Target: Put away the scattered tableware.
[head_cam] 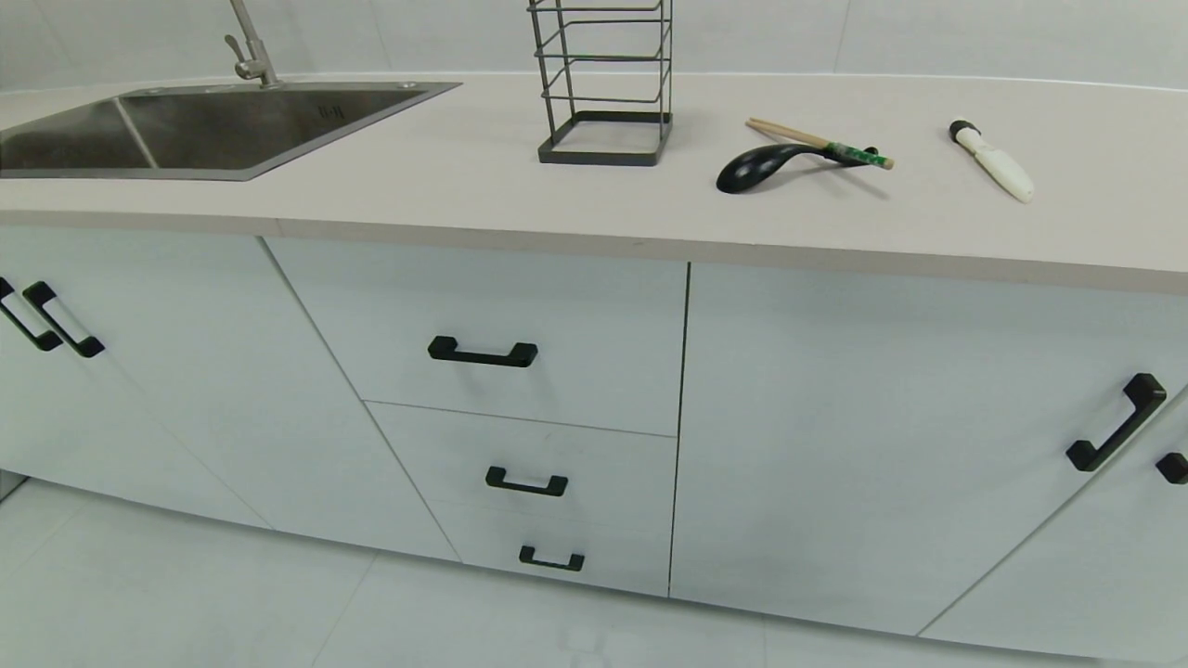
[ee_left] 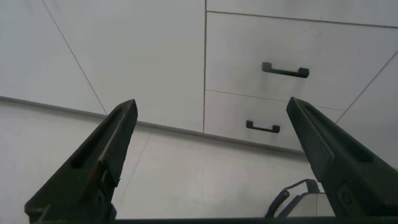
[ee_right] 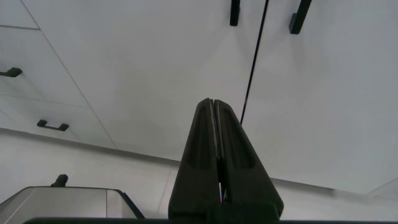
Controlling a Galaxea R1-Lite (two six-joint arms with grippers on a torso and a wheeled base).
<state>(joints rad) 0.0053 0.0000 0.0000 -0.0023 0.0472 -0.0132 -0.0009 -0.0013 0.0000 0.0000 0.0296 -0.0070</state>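
On the bench (head_cam: 445,195) a black spoon (head_cam: 756,168) lies to the right of a wire rack (head_cam: 605,93), with a pair of chopsticks (head_cam: 817,142) touching its handle. A white utensil (head_cam: 995,165) with a black end lies further right, apart from them. The left pincer (ee_left: 211,102) is spread wide and empty, facing the drawers (ee_left: 280,62) low near the floor (ee_left: 186,174), while the right pincer (ee_right: 214,106) is pressed together, empty, before the cupboard doors (ee_right: 155,74).

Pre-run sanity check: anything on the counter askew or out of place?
Yes: the chopsticks lie crossed over the handle of the black spoon, and a white-handled utensil lies loose to their right, all outside the wire rack. Nothing looks spilled or damaged.
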